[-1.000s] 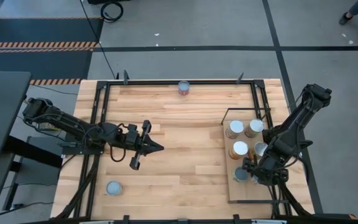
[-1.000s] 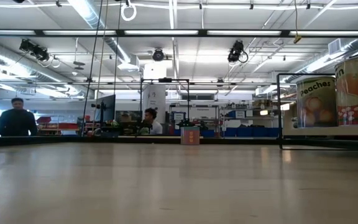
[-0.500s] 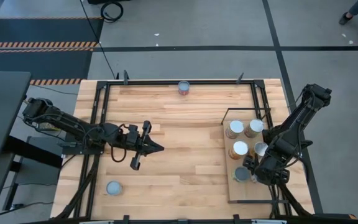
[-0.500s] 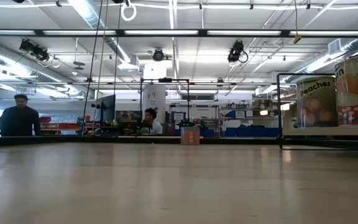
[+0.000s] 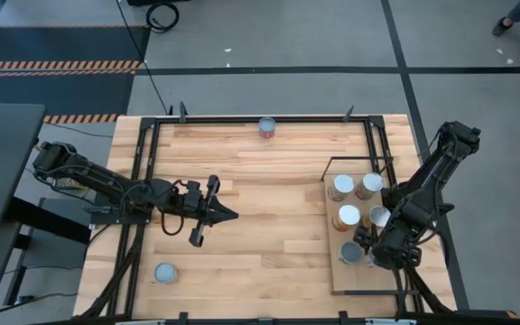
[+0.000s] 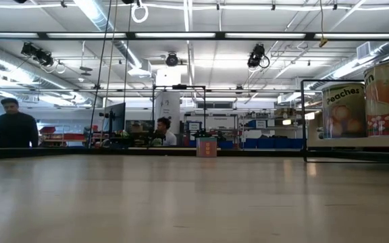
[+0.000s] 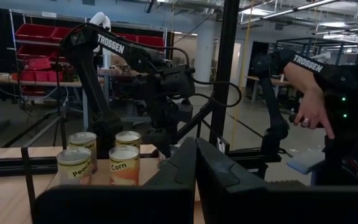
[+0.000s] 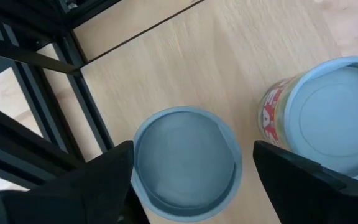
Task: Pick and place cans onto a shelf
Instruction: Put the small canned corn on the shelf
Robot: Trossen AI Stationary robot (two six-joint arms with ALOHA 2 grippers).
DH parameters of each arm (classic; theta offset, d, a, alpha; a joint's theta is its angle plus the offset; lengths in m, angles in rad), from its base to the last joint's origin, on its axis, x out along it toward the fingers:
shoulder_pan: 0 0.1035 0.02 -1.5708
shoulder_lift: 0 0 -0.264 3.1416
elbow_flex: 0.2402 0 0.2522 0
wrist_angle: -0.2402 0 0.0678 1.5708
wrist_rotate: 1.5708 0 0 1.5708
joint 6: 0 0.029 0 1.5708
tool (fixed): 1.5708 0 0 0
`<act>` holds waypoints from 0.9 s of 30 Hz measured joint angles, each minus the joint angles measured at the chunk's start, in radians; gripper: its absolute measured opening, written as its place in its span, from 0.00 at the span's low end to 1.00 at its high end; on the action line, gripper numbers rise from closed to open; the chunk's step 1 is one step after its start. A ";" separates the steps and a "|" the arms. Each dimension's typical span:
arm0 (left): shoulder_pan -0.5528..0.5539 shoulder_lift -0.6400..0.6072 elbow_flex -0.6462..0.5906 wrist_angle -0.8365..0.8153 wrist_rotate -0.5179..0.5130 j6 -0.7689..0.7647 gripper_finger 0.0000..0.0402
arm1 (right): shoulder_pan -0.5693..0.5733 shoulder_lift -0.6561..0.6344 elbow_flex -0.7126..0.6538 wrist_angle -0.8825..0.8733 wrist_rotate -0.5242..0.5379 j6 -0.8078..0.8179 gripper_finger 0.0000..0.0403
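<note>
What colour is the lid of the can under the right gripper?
Silvery blue-grey lid; right wrist view shows it best.

wooden tabletop (image 5: 260,199), person (image 6: 12,128), red bins (image 7: 39,46)

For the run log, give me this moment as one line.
right gripper: open, straddling can on shelf | left gripper: shut, idle mid-table | loose cans: two

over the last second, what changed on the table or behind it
Only the person in the room behind the table shifted a little along the far left. The right gripper hangs over the shelf with its jaws open around a can. The left gripper, jaws shut, rests mid-table. All cans stayed put.
</note>
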 joint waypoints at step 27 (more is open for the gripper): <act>0.000 -0.001 0.000 0.006 -0.011 0.020 0.03 | -0.505 0.013 0.443 0.053 0.639 0.013 0.81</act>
